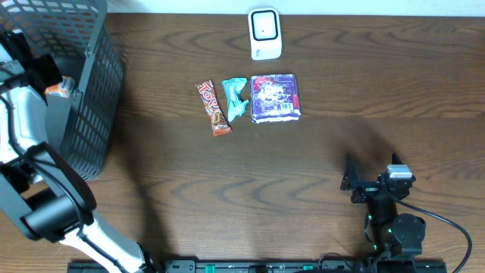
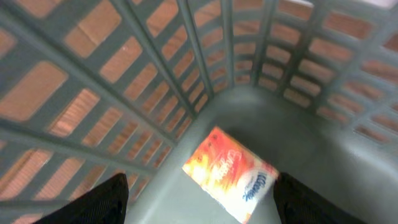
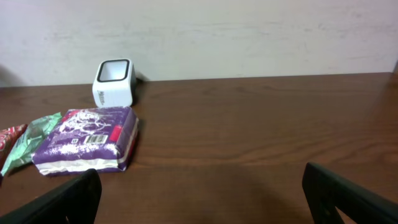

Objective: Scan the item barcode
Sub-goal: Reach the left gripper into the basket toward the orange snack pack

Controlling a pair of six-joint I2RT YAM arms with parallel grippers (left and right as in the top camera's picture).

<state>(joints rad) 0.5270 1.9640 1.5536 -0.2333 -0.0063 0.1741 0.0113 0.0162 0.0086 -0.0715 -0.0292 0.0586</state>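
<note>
Deep in the grey mesh basket [image 1: 91, 98] an orange and white packet [image 2: 230, 173] lies on the basket floor, also visible as the orange packet [image 1: 59, 89] from overhead. My left gripper [image 2: 202, 199] hangs well above it, open, its dark fingers [image 2: 99, 202] standing apart without closing on it. The white barcode scanner [image 1: 264, 34] stands at the table's far edge. My right gripper [image 3: 202, 196] is open and holds nothing; it hangs well above bare wood at the near right, where the overhead view shows the right gripper [image 1: 353, 180].
A red chocolate bar [image 1: 213, 108], a teal packet [image 1: 235, 98] and a purple packet [image 1: 275, 98] lie in a row in front of the scanner. The purple packet [image 3: 84, 140] shows a barcode on its side. The basket walls enclose the left gripper closely.
</note>
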